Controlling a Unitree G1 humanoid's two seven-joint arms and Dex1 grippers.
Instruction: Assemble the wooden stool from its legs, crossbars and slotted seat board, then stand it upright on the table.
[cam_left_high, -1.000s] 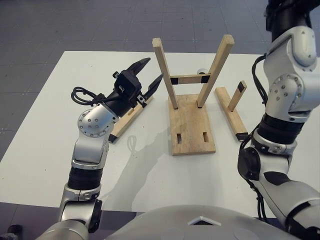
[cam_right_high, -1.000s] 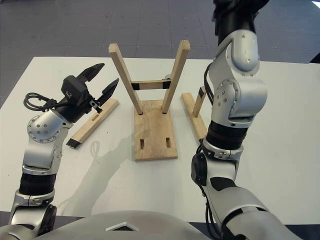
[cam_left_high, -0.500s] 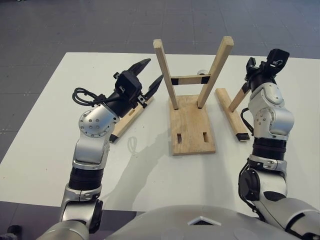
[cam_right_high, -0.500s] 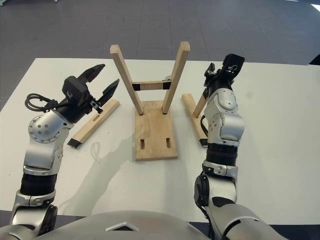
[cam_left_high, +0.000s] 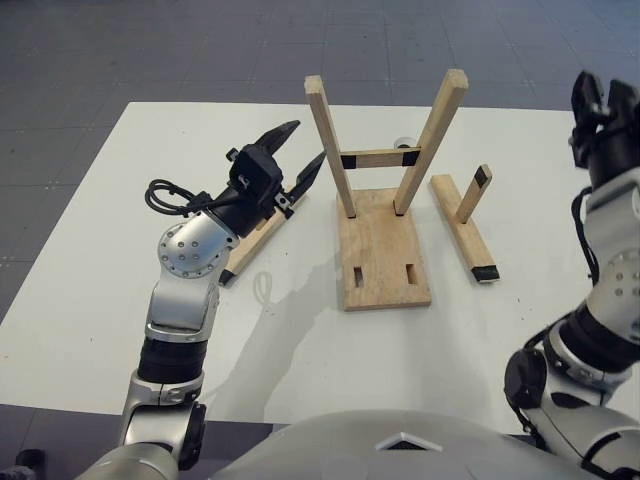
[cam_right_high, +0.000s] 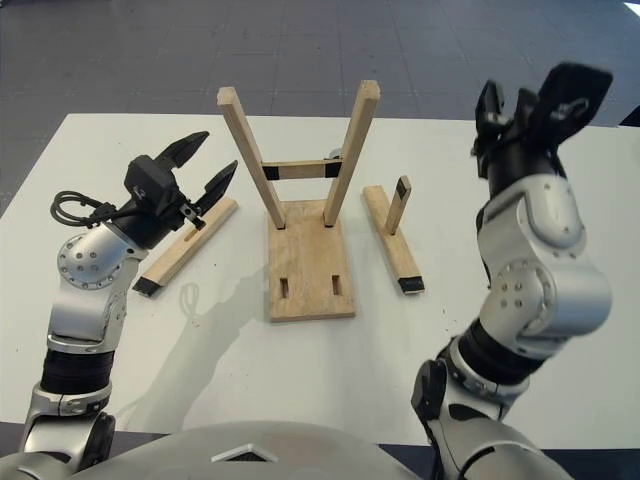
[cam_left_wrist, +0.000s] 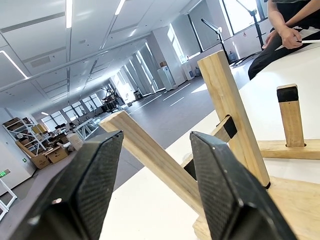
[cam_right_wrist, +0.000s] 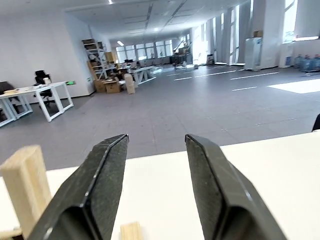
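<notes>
Left gripper (cam_left_high: 303, 145) is hanging over the table (cam_left_high: 90, 250) with its two black fingers (cam_left_wrist: 95, 185) spread wide, nothing in them. Right under it and a bit toward the robot lies a loose leg (cam_left_high: 250, 245), flat on the table, not touching the fingers as far as I can see.

Off to that gripper's right is the seat board (cam_left_high: 380, 255), lying flat. Two legs (cam_left_high: 330, 145) are plugged into its far end and lean apart from each other, with a crossbar (cam_left_high: 380, 158) bridging them about halfway up. The two slots (cam_left_high: 358, 276) at the board's near end are open.

Right gripper (cam_right_high: 525, 100) is up high, well above the table and well apart from all the wood, fingers also wide with nothing between them. Below it and toward the board is another leg (cam_left_high: 462, 240) lying flat, just beside the board's edge, with a short bar (cam_left_high: 474, 192) sticking up out of it at a slight tilt.
</notes>
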